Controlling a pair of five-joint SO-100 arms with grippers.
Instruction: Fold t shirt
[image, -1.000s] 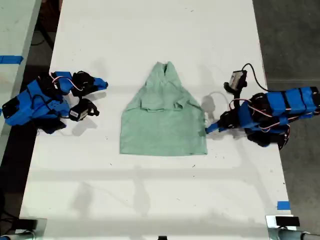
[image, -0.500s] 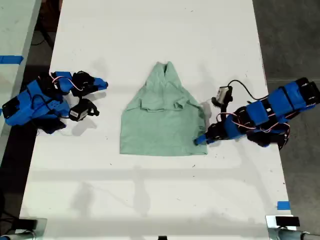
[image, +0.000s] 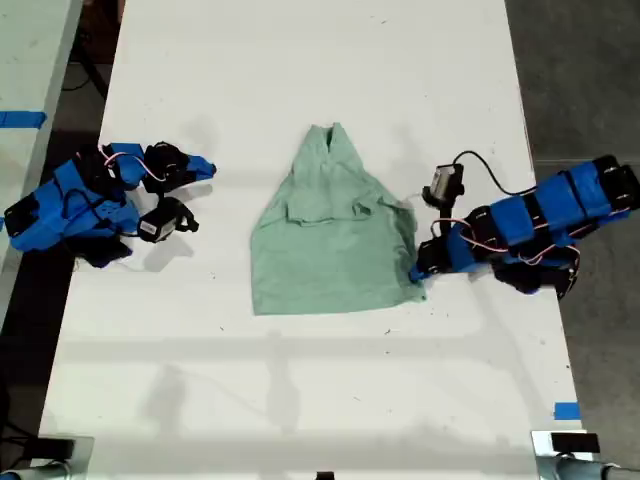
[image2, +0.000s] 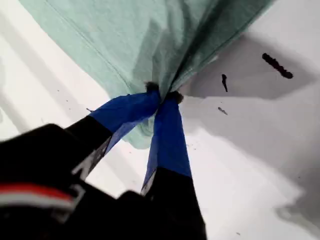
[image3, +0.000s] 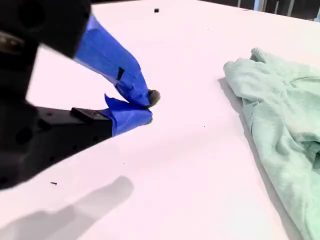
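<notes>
The pale mint-green t shirt (image: 330, 240) lies wrinkled in the middle of the white table (image: 300, 80), narrow end pointing to the far side. My first gripper (image: 418, 275) comes in from the exterior view's right and is shut on the shirt's near corner on that side. In the first wrist view its blue fingers (image2: 170, 130) pinch a bunched fold of the t shirt (image2: 140, 40) slightly off the table. My second gripper (image: 208, 168) rests at the exterior view's left, well apart from the shirt. In the second wrist view that gripper (image3: 147, 107) is shut on nothing, with the t shirt (image3: 280, 110) beyond it.
A blue tape mark (image: 566, 410) sits at the table's near edge on the exterior view's right. A second table with blue tape (image: 20, 118) stands at that view's left. The first arm's wrist camera and cable (image: 445, 185) stick out beside the shirt.
My first gripper moved in to the shirt's near corner, shut on it and drew it back. The shirt's near hem slid toward the exterior view's right. The second arm stayed still.
</notes>
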